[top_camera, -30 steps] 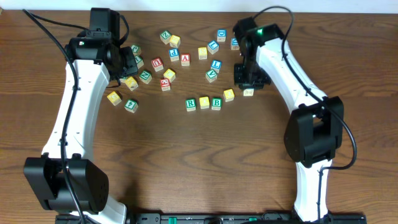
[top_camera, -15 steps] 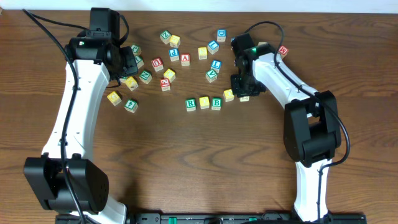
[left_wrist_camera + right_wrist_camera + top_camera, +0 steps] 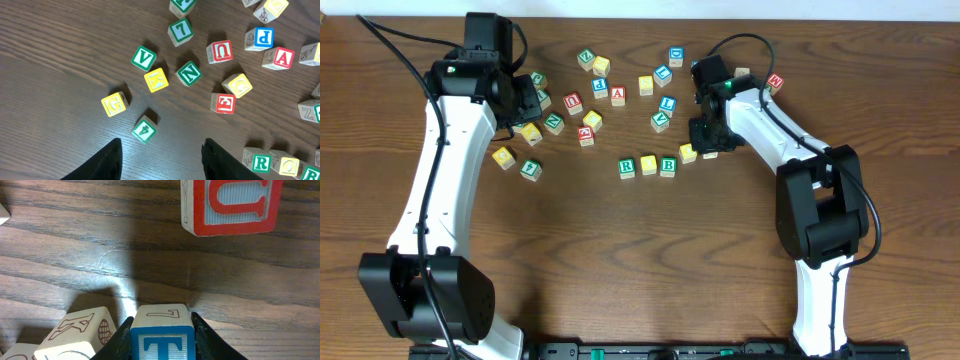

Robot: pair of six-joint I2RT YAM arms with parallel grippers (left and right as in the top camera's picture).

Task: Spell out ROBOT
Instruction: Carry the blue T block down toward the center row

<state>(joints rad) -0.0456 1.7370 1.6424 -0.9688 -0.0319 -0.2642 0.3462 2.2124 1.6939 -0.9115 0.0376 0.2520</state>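
While snug in right end effector (image 3: pixel 162 332), T cube (image 3: pixel 162 349) at row (image 3: pixel 648 166)'s end; left end effector (image 3: pixel 162 160) agape.

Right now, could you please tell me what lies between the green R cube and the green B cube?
One yellow-topped cube sits between the R cube and the B cube, as the overhead view shows.

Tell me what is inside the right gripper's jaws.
The right gripper holds a blue-framed T cube, fingers against both sides. The cube's underside and the table below it are hidden.
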